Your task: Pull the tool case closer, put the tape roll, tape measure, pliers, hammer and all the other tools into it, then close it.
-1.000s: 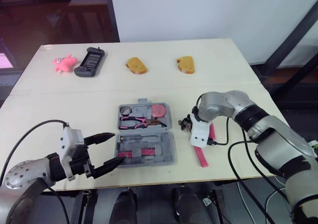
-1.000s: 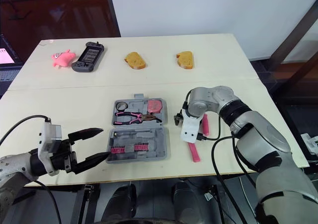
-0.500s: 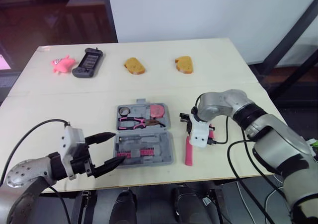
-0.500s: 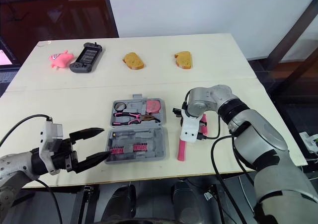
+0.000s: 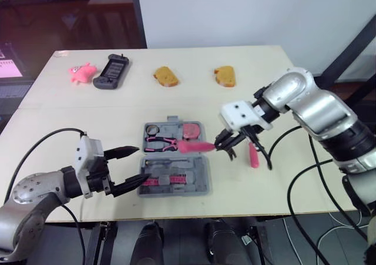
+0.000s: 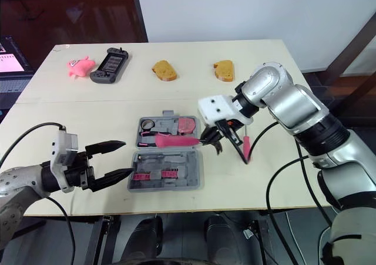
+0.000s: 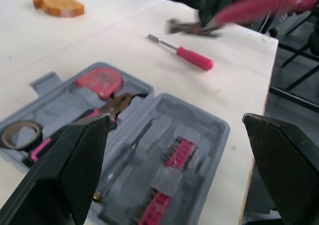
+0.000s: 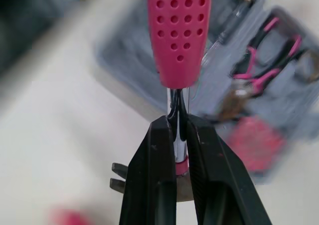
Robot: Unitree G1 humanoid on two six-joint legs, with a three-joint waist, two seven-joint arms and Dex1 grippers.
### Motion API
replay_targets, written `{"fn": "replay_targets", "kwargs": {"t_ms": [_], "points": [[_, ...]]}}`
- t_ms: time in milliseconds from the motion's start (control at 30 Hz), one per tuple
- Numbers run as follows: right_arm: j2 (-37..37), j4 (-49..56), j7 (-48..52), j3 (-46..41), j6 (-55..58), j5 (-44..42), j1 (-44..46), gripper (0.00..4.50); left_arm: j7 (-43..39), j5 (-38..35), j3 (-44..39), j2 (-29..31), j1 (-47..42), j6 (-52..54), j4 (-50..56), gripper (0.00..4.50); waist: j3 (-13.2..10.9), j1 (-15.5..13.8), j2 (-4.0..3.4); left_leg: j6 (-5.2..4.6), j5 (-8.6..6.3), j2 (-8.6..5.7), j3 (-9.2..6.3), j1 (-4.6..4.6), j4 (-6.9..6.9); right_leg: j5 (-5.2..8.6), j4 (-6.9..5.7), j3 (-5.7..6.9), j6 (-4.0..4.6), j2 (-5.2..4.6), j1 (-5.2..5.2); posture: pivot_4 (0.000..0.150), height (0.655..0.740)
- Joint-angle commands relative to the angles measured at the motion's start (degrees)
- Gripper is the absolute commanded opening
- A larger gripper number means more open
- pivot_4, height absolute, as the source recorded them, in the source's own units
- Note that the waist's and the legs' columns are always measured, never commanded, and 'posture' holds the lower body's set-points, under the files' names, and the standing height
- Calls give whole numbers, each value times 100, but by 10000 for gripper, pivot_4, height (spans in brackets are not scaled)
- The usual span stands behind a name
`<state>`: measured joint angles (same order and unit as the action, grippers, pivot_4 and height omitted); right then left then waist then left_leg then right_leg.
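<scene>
Two black fingers of the left pincer (image 6: 128, 157) stand spread wide near the surface's front edge, close beside the open tool case (image 5: 197, 185), probably ready to steady it during loading. Beyond, the right pincer (image 5: 222, 146) pinches the hammer (image 5: 197, 146) by its metal neck, pink handle level over the case's middle for lowering in, near the pliers (image 5: 161, 143), tape measure (image 5: 189, 130) and tape roll (image 5: 151, 130) seated in the far half. One pink screwdriver (image 5: 253, 154) lies loose right of the case, not yet packed.

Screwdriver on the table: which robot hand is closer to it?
Right. The right jaws, shut on the hammer, hang just beside the screwdriver. The left jaws are open on the left side of the tool case.
</scene>
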<state>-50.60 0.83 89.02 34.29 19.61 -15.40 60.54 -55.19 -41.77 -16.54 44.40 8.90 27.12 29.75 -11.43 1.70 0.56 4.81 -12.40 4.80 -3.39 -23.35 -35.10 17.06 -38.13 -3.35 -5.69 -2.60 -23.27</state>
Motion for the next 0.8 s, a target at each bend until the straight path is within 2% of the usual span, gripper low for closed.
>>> {"fn": "replay_targets", "kwargs": {"t_ms": [33,100,167,300,433,533,700,800], "points": [[-54,600,-791,-623,4962,-999,326,325,-118,-46,-114,109,-78,-39,35,45000,0,48,-1,0,0,0,-1,0,0,1,-1,0,3,2,-3,1500,7400],[325,662,-1436,-1325,6551,-1209,124,325,-80,-172,-192,130,-214,41,58,45000,3,34,5,1,0,-2,2,-6,-7,0,1,-3,7,-2,-6,1500,7400],[786,550,-2038,-2079,7144,-1400,-175,325,-62,-269,-237,170,-308,118,108,45000,3,33,6,1,0,-2,1,-10,-8,0,4,-3,7,-2,-8,1500,7400],[1109,194,-3347,-2909,7289,-2058,-743,325,-38,-338,-246,214,-424,221,136,45000,3,32,6,0,0,-3,2,-16,-2,-11,4,-3,-13,1,-11,1500,7400],[1125,623,-4736,-3491,7289,-2379,-1793,325,-22,-386,-299,210,-354,253,211,45000,3,17,8,0,0,-5,2,-25,-4,-11,7,-3,-16,-1,-13,1500,7400],[944,1027,-5553,-3363,7289,-2487,-2396,325,-20,-400,-341,206,-286,263,247,45000,3,38,7,0,0,-4,2,-24,-1,-10,5,-3,-17,2,-16,1500,7400],[1265,1546,-6503,-3453,7289,-2852,-2814,325,-60,-402,-416,224,-191,239,299,45000,3,126,7,-1,0,-3,4,-16,-2,-9,4,-24,-11,13,-19,1500,7400],[1428,1675,-7143,-3244,7289,-2645,-2953,325,-155,-357,-474,255,-106,170,332,45000,3,103,8,-1,0,-2,2,-15,-1,-4,4,-26,-4,17,-19,1500,7400]]}}
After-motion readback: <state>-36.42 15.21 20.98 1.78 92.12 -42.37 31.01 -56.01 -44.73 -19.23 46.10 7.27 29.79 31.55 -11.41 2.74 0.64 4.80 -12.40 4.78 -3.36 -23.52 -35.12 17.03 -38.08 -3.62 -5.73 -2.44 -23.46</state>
